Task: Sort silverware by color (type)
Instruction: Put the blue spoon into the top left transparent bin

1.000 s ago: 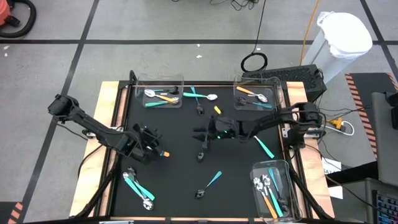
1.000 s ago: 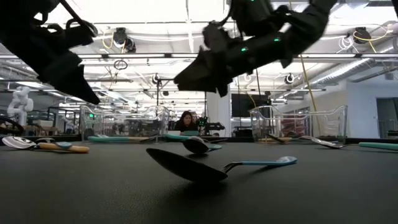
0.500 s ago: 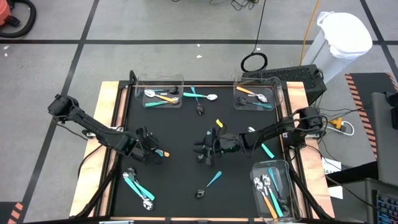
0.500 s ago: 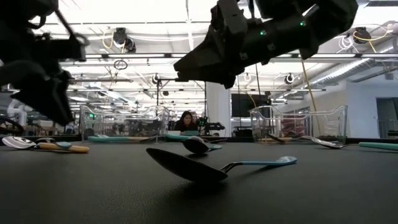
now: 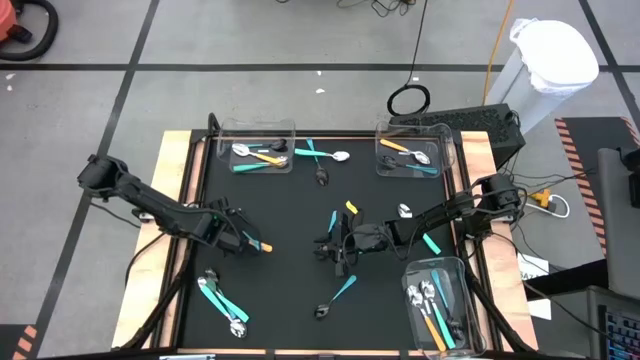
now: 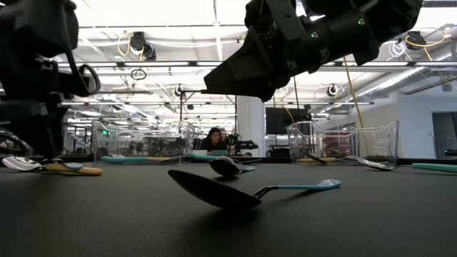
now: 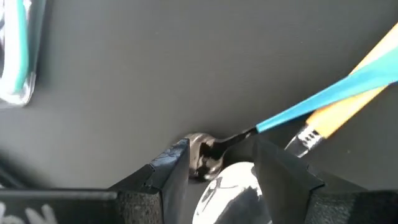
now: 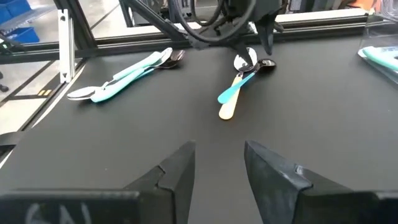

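Nearest to the low camera you've got a dark-headed spoon with a teal handle (image 6: pixel 246 193) lying flat on the black tabletop (image 6: pixel 357 221), lower middle of the frame. A second teal-handled one (image 6: pixel 228 167) sits just behind it.

Your right hand (image 5: pixel 340 248) is just right of center in the high view, held well above the mat with nothing between its fingers (image 8: pixel 273 171), which stand partly apart. A teal spoon (image 5: pixel 344 290) lies just below it there, and a yellow-handled piece (image 5: pixel 350 206) just above.

Your left hand (image 5: pixel 243 241) is at middle left in the high view, down at the mat. In its wrist view the fingers (image 7: pixel 171 171) stand apart around the heads of two spoons, one with a light-blue handle (image 7: pixel 323 96) and one with an orange handle (image 7: pixel 339 112) crossing under it. Can't tell whether it's actually gripping either one.

Below that, at lower left, three teal pieces lie together. The clear bin (image 5: pixel 442 305) at lower right holds several teal and orange pieces.

Farthest off, along the top edge of the mat, two more clear bins, one upper left (image 5: pixel 256 150) and one upper right (image 5: pixel 412 152), each hold a few utensils, with a couple of teal spoons (image 5: pixel 322 153) loose between them. A person (image 6: pixel 213 138) shows in the room behind.
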